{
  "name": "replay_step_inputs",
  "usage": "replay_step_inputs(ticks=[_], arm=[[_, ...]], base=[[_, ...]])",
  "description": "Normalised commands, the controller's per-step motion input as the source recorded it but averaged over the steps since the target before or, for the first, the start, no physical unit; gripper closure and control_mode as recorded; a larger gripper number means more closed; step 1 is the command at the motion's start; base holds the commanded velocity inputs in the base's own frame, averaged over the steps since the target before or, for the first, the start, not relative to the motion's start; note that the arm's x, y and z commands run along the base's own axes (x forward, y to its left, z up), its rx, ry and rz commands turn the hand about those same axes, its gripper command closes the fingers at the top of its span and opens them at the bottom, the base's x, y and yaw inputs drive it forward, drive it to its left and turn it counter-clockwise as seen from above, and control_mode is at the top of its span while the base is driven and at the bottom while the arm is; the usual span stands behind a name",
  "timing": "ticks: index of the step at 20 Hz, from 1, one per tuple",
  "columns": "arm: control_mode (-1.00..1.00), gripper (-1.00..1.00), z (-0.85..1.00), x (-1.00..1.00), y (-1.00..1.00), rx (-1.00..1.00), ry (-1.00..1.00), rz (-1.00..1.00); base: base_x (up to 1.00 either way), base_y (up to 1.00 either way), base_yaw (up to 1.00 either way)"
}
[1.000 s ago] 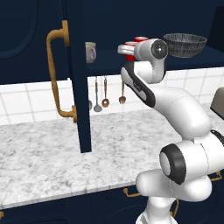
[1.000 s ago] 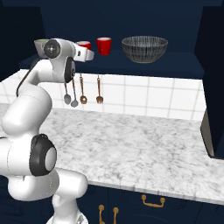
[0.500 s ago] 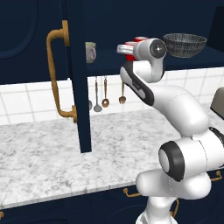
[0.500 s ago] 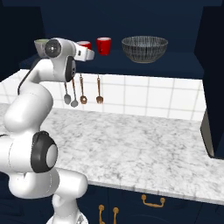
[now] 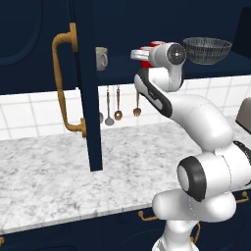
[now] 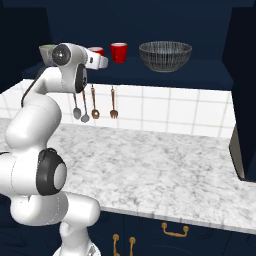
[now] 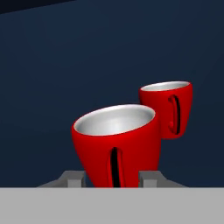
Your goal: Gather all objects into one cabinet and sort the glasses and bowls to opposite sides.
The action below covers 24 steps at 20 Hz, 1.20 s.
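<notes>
**Cups and bowl on the cabinet shelf, one red cup at the jaws**

Up on the shelf of the open navy cabinet (image 6: 210, 70), all four objects are already gathered. At the left end sits the grey-beige cup (image 5: 101, 58), just past the edge of the open door (image 5: 88, 83) with its brass handle (image 5: 62, 83). At the far right end sits the wide mesh bowl (image 6: 165, 55), well apart from the cups. Between them stands the second red cup (image 6: 118, 52), upright, nearer the bowl than the grey-beige cup is.

The gripper (image 7: 111, 179) reaches into the shelf space with the nearer red cup (image 7: 116, 142) between its jaws. In the hand view the finger tips (image 7: 72, 178) sit on either side of the cup's base and the cup leans to one side; whether the jaws actually press on it or have let go I cannot tell.

Judging from this layout, the gathering part looks finished, since nothing of the task is on the marble surface (image 6: 150, 165). The sorting looks nearly finished too: cups toward the left, bowl to the right. What seems left is to settle this red cup upright beside its twin, release it, and draw the arm out.
</notes>
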Motion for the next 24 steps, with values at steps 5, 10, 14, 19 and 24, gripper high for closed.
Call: replay_step_inputs(ticks=[5, 10, 14, 19, 24], arm=[[-1.00, 1.00, 0.00, 0.00, 0.00, 0.00, 0.01, 0.00], [-1.00, 1.00, 0.00, -0.03, 0.15, 0.00, 0.00, 0.00], [-1.00, 1.00, 0.00, -0.06, 0.24, 0.00, 0.00, 0.08], [-1.00, 1.00, 0.04, 0.00, 0.09, 0.00, 0.00, 0.10], [-1.00, 1.00, 0.03, 0.00, 0.01, 0.00, 0.00, 0.13]], base=[[0.00, 0.00, 0.00], [0.00, 0.00, 0.00], [0.00, 0.00, 0.00], [0.00, 0.00, 0.00], [0.00, 0.00, 0.00]])
